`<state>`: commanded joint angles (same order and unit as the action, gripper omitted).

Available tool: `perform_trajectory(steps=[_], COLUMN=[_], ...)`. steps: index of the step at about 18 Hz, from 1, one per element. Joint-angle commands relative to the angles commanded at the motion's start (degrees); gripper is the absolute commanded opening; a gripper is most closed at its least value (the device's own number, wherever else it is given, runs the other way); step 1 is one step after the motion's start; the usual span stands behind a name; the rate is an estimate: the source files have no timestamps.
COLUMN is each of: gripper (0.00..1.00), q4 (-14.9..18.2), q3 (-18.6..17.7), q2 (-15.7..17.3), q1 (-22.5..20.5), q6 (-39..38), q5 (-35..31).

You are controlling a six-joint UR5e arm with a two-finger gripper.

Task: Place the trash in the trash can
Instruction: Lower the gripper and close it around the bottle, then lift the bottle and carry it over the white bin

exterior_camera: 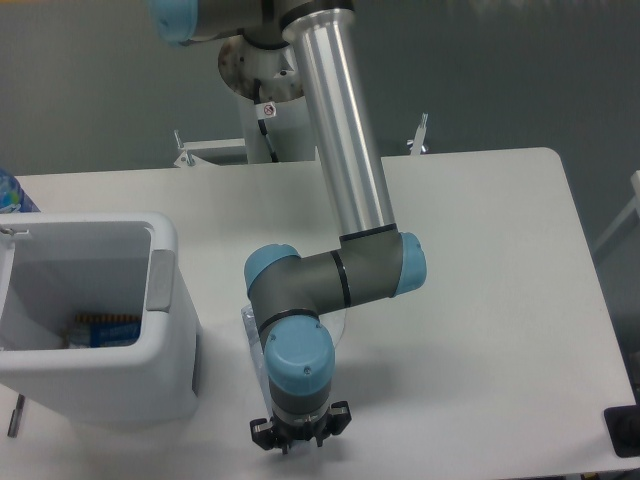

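The trash I can see is a crushed clear plastic bottle (251, 338) lying on the white table (480, 300). Most of it is hidden under my wrist; only its left part and a curved edge show. My gripper (298, 438) points straight down near the table's front edge, right over the bottle's near end. Its black fingers show on either side below the gripper body, part-way open. The trash can (175, 330), a white bin with a grey side panel, stands at the left, about a hand's width from the bottle.
Inside the bin lies a packet with blue and orange print (105, 329). A blue object (8, 193) shows at the far left edge. A black block (625, 430) sits at the lower right corner. The arm's silver tube (345, 140) crosses the middle.
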<state>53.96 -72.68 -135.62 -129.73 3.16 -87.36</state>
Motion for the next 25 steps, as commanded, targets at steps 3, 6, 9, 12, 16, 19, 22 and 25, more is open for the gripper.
perform_trajectory(steps=[3, 6, 9, 12, 16, 19, 22, 25], gripper=[0.26, 0.25, 0.25, 0.25, 0.25, 0.25, 0.25, 0.25], q4=[0.0, 0.0, 0.0, -0.1, -0.8, -2.8, -5.2, -6.0], q3=[-0.3, -0.3, -0.2, 0.8, 4.1, 5.9, 6.9, 8.6], q2=[0.2, 0.3, 0.4, 2.0, 4.7, 7.1, 10.5, 13.1], q1=[0.2, 0.2, 0.2, -0.2, -2.5, -5.0, -7.5, -8.9], q6=[0.0, 0.0, 0.1, 0.7, 0.9, 0.8, 0.4, 0.4], q5=[-0.2, -1.0, -1.0, -0.4, -0.3, 1.7, 5.6, 8.3])
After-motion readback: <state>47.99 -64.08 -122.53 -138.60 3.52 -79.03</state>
